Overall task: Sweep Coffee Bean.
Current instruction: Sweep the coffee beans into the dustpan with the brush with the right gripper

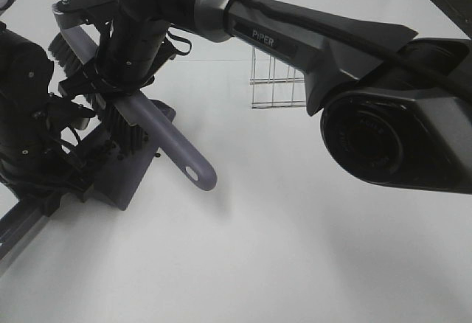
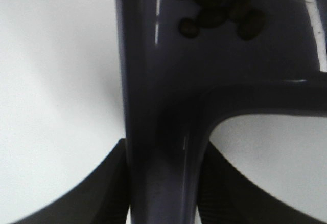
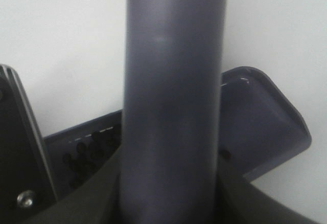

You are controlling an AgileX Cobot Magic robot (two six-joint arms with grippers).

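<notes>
The purple-grey dustpan (image 1: 136, 179) rests on the white table at the left. My left gripper (image 1: 68, 184) is shut on its handle (image 2: 158, 173), with a finger (image 2: 99, 196) on each side. Several coffee beans (image 2: 214, 10) lie inside the pan; they also show in the right wrist view (image 3: 82, 157). One bean (image 1: 158, 157) lies by the pan's edge. My right gripper (image 1: 110, 87) reaches across from the right and is shut on the purple-grey brush handle (image 1: 173, 150), which fills the right wrist view (image 3: 173, 96). The black bristles (image 1: 60, 51) sit at the far left, above the pan.
A clear wire basket (image 1: 276, 83) stands on the table behind the right arm. The large right arm body (image 1: 383, 116) hangs over the right half of the view. White table surface (image 1: 258, 249) lies in front of the pan.
</notes>
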